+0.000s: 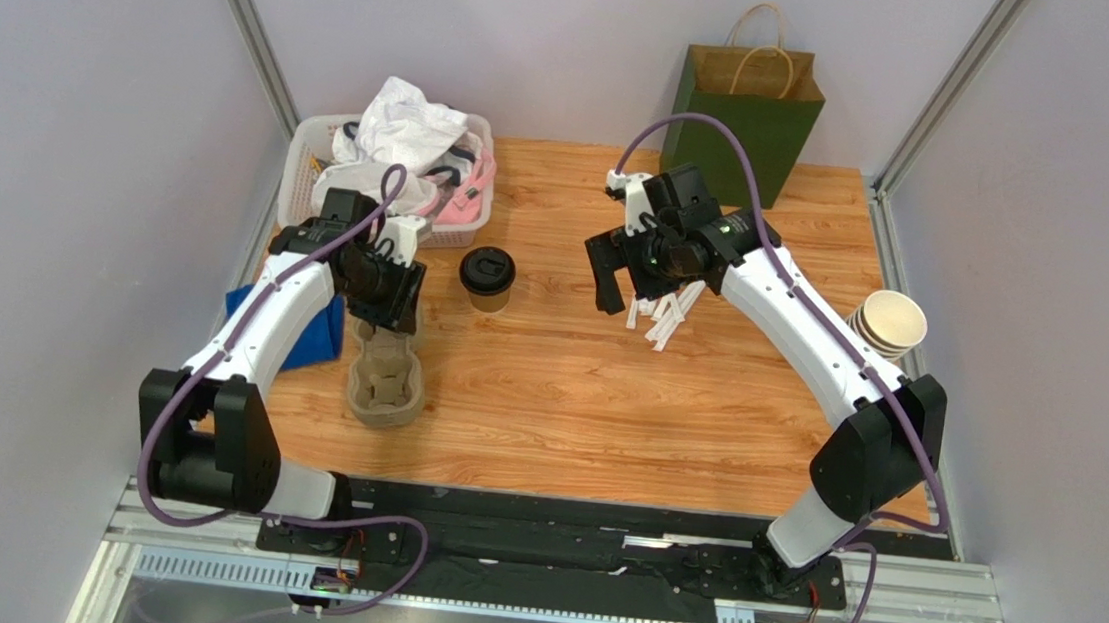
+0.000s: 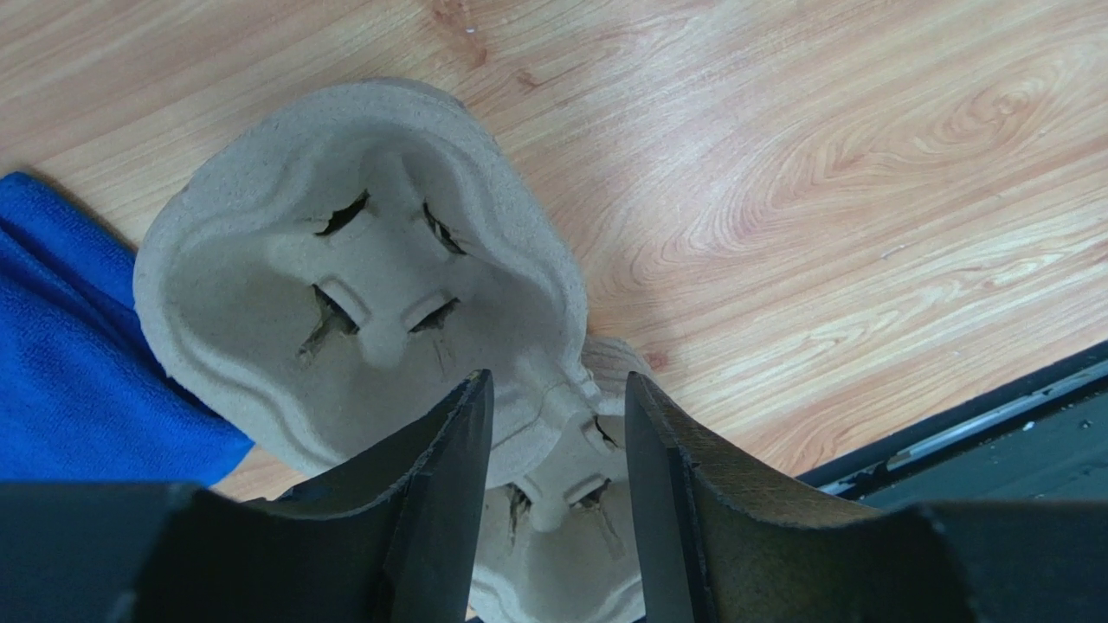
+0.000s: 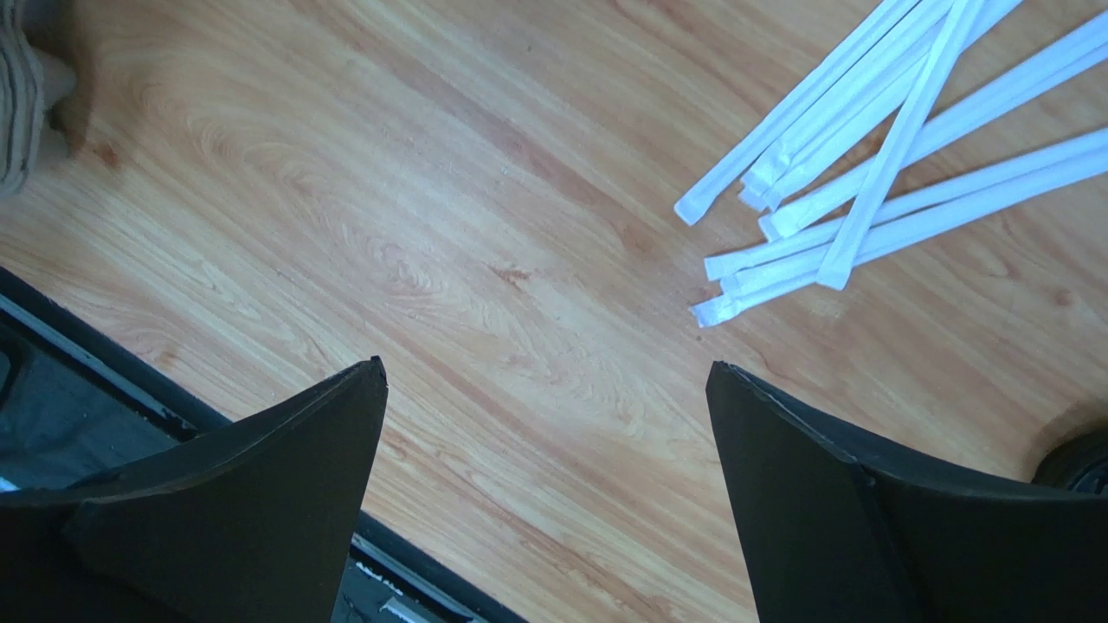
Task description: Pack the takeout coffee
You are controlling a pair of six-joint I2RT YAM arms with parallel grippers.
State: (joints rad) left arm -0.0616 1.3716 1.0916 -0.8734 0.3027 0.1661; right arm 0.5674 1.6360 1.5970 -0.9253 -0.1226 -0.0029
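Kraft coffee cup (image 1: 487,279), black lid on, stands upright mid-counter toward the far edge, between my 2 arms, nothing touching it. My left gripper (image 2: 553,384) is narrow, straddling the middle web of the pulp carrier (image 2: 351,292) near the left edge; can't tell if it's pinched. Either steadying it or about to grasp it. My right gripper (image 3: 546,369) is wide and empty beside the straws (image 3: 884,169), spread enough for the cup. Green bag (image 1: 752,111) stands at the far edge.
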